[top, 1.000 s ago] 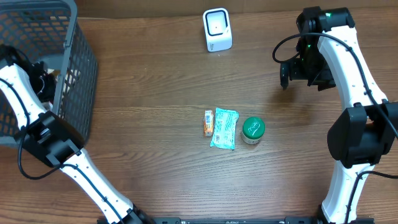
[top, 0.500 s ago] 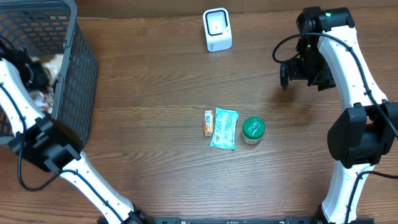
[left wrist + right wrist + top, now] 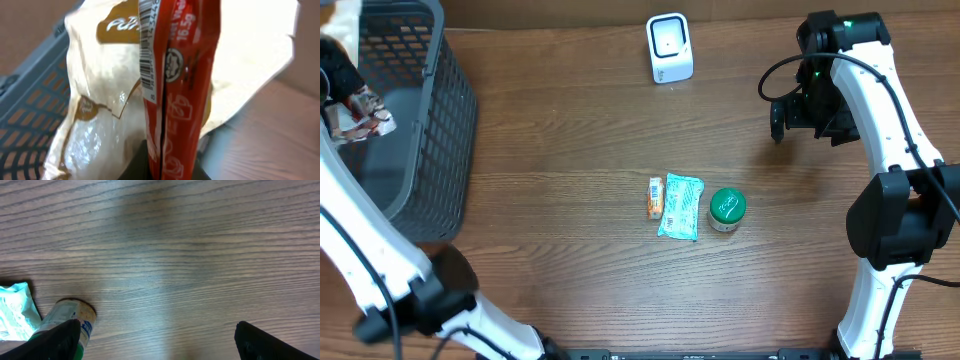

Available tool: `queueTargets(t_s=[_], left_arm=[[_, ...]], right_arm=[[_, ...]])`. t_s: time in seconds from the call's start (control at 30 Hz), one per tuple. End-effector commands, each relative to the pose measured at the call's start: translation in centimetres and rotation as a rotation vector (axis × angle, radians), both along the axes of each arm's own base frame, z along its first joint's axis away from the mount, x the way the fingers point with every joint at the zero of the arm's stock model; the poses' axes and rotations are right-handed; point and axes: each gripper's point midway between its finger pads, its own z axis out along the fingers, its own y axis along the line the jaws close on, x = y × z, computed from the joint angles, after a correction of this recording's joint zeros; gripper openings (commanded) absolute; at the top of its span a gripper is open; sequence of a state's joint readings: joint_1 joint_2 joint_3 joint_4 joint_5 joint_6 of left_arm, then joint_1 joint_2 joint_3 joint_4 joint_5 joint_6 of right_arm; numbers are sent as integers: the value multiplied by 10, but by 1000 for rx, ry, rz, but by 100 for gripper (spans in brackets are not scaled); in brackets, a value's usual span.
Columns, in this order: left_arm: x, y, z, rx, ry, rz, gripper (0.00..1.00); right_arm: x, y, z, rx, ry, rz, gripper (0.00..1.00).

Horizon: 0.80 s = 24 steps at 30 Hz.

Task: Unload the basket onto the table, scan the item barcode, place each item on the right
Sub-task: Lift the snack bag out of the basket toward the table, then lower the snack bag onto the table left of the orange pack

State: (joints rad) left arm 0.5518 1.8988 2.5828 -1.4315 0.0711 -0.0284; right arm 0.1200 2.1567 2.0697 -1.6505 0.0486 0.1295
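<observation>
Presently the left gripper was clamped narrow on the lower edge of a red snack packet, holding it upright and edge-on to the wrist camera. The packet hung well to the left of the barcode scanner, above the mesh basket.

A pale crinkled bag showed just behind the packet. Could not tell whether it was pinched too or merely lay behind.

The barcode ran as a narrow strip along the packet's back seam, near the top.

The right gripper stood wide and held nothing, hovering to the right of the scanner. A green-lidded jar, a teal pouch and a small orange packet lay in front of the scanner.

Handling judgement:
- The packet looked light, thin and floppy, with glossy film likely to slip.
- A pinch on a sealed edge well away from the barcode would suit it best, leaving the strip uncovered and flat.
- Squeezing the middle might crush the contents and wrinkle the code.
- Held from below, the top might droop, so the strip should be faced squarely to the scanner's window.
</observation>
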Motion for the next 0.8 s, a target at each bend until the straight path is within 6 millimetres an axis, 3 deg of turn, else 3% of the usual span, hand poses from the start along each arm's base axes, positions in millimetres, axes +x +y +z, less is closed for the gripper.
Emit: queueTargets(t_s=[0.0, 0.17, 0.37, 0.5, 0.77], left_arm=[[-20, -51, 35, -33, -81, -36, 7], [-30, -120, 21, -70, 25, -164, 5], [-23, -171, -18, -54, 199, -222, 4], [-18, -198, -66, -41, 355, -261, 4], [-3, -238, -191, -37, 566, -321, 4]], right_arm=[[-2, 1, 15, 12, -40, 8, 100], [-2, 1, 15, 12, -40, 8, 100], [-2, 1, 15, 12, -40, 8, 100], [-2, 1, 15, 12, -40, 8, 100], [-2, 1, 15, 12, -40, 8, 100]])
